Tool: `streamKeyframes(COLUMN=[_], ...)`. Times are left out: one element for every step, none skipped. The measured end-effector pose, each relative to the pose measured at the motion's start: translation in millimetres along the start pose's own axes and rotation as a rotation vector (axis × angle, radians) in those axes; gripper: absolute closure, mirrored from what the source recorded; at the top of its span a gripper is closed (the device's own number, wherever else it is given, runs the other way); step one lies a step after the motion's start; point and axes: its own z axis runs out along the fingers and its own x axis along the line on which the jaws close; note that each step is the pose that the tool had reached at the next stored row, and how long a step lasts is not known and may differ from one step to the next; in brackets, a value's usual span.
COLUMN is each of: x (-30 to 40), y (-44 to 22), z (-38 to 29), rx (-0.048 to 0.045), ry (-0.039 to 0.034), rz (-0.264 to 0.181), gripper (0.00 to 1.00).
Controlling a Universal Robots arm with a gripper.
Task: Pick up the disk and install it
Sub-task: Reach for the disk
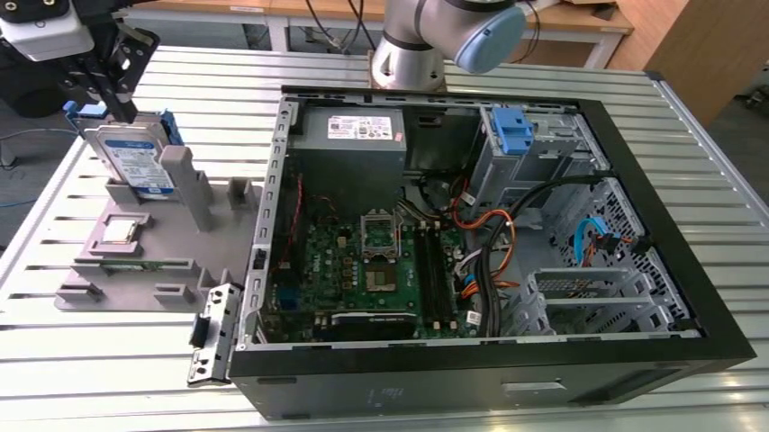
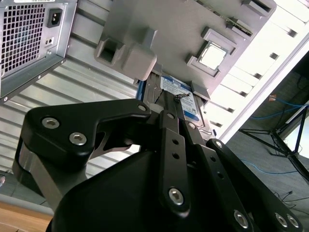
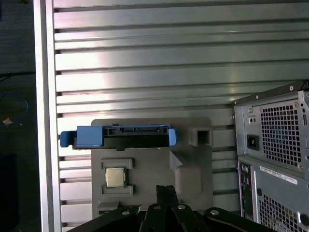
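While the disk (image 1: 135, 162) stands on edge in a slot of the grey holder (image 1: 132, 270) at the exterior view's left, the hand (image 1: 118, 108) hangs just above its upper edge and points almost straight down. The hand is shut and not touching the drive. The arm (image 1: 447, 34) rises from its base behind the open computer case (image 1: 481, 382), and its wrist is out over the holder.

In the first wrist view the disk (image 3: 120, 137) is seen from above, with its blue rails at both ends. A small square chip (image 3: 114, 177) sits in a pocket of the holder below the disk, to the left of the tip of the hand (image 3: 166, 189). In the second wrist view the tip (image 2: 179, 96) lies in front of the drive's blue label (image 2: 189, 107).

The holder and the case rest side by side on the slatted metal worktop (image 1: 216, 67).
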Motion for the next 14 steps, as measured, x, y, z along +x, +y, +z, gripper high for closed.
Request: streamKeyframes(x=[0.0,-0.1,-0.1,0.0,0.2,0.3,0.4,0.5,0.6,0.7,0.7,0.9,1.1,1.4], y=[0.0,0.3,0.8,1.6,2.7,4.1,5.5,6.8,8.0,9.0,9.7,10.4,11.1,11.6], z=[0.0,0.0,0.1,0.1,0.1,0.2,0.2,0.3,0.4,0.5,0.7,1.0,1.7,2.6], rx=[0.0000,-0.0001,-0.0001,0.0000,-0.0001,-0.0001,0.0000,0.0000,-0.0001,-0.0002,-0.0001,-0.0001,-0.0002,-0.0004], ry=[0.0000,0.0000,0.0000,0.0001,0.0000,0.0000,0.0001,0.0000,0.0000,0.0000,0.0000,0.0000,-0.0003,-0.0007], rz=[0.000,0.000,0.000,0.000,0.000,0.000,0.000,0.000,0.000,0.000,0.000,0.000,0.000,0.000], gripper=[0.90,0.90,0.90,0.90,0.90,0.90,0.90,0.90,0.90,0.90,0.90,0.90,0.90,0.90])
